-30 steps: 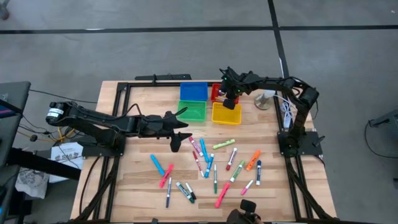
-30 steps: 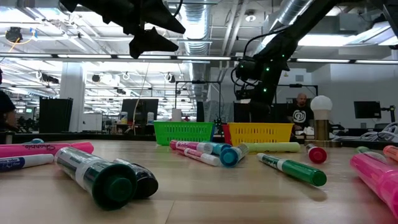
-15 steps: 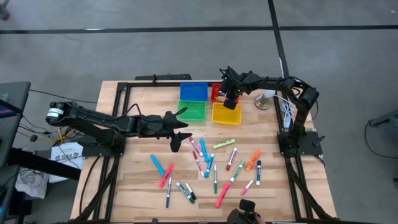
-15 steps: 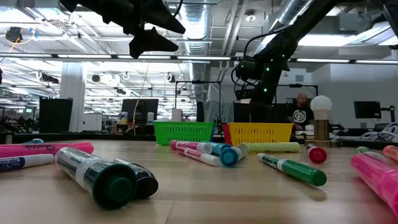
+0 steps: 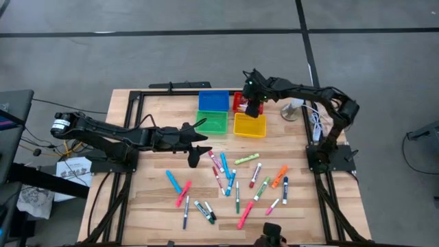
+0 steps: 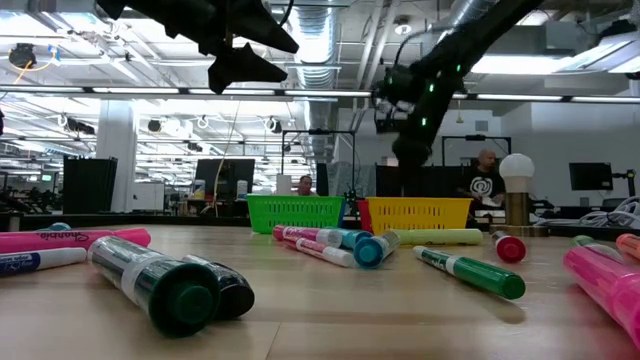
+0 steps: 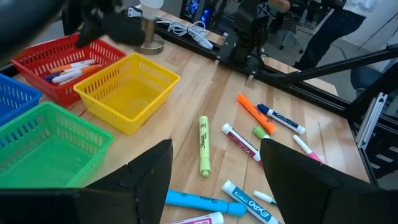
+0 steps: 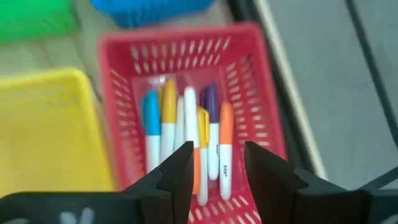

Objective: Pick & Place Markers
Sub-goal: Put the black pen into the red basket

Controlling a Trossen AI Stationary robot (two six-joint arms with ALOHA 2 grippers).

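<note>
R gripper (image 5: pixel 252 103) is up over the red plastic mesh bin (image 8: pixel 249 93) at the far side of the wooden table (image 5: pixel 151 199), fingers spread apart w/ nothing between them, released. Straight below it, inside that red bin, lie a handful of thin felt-tip markers (image 8: pixel 186 143), blue, yellow, white, purple and orange caps side by side, lengthwise. Yellow plastic mesh bin (image 5: pixel 248 125) sits just beside the red one, nearer the table's middle; green mesh bin (image 5: pixel 212 122) next to that, blue mesh bin (image 5: pixel 213 101) behind the green. L gripper (image 5: pixel 200 152) hangs above the table near the green bin, fingers wide apart, nothing in them, waiting. The rest of the markers are scattered loose across the near half of the table: a yellow-green highlighter (image 7: pixel 203 146), an orange marker (image 7: pixel 251 112), a light blue one (image 5: pixel 173 181), a pink one (image 5: pixel 245 215), a green one (image 6: pixel 470 271), plus more in red, white-barrelled and dark, most lying apart, a few touching near the middle. In the room beyond the table a person in a dark shirt (image 6: pixel 485 180) stands near a white round lamp (image 6: pixel 516 185).
</note>
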